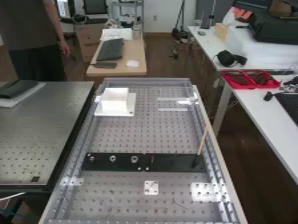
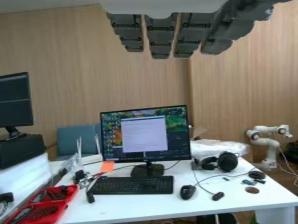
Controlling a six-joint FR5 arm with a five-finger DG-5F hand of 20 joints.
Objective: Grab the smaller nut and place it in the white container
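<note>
Hand empty, fingers level, well apart from nuts; descend vertically, pinch smaller one squarely.

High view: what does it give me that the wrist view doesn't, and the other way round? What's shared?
High view: the perforated bench, the white container, and the black strip bearing nuts, with a wooden stick rising near its right end.

Wrist view: the hand with level fingers, a lit monitor and a white robot arm in the background.

Both: the red bin on a white desk.
</note>
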